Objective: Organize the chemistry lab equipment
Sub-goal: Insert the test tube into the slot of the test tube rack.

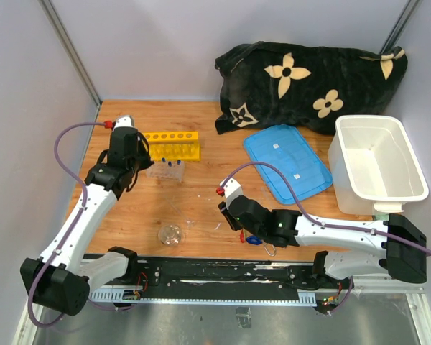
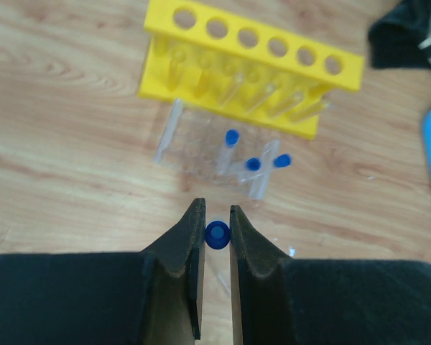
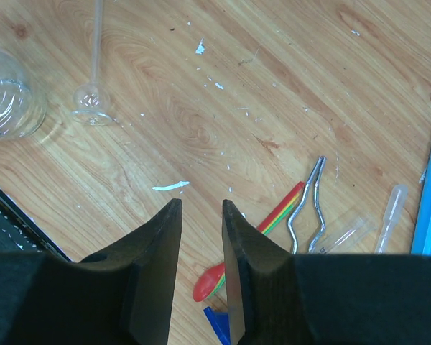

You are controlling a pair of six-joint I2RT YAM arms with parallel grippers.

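My left gripper (image 2: 217,208) is shut on a blue-capped test tube (image 2: 217,234), seen end-on between the fingers, just in front of the yellow holed rack (image 2: 251,65). Three more blue-capped tubes (image 2: 230,149) stand in a clear plastic rack by the yellow rack. From the top view, the left gripper (image 1: 145,159) hovers beside the rack (image 1: 172,144). My right gripper (image 3: 201,205) is open over bare wood with nothing between its fingers. A red-handled spatula (image 3: 273,215) and metal tongs (image 3: 309,205) lie just to its right. A small glass flask (image 1: 171,234) stands near the front edge.
A glass beaker (image 3: 7,93) and a clear long-stemmed funnel (image 3: 92,93) sit left of the right gripper, and clear droppers (image 3: 391,208) lie right of the tongs. The blue lid (image 1: 287,162), white tub (image 1: 377,165) and flowered black cloth (image 1: 309,79) fill the back right.
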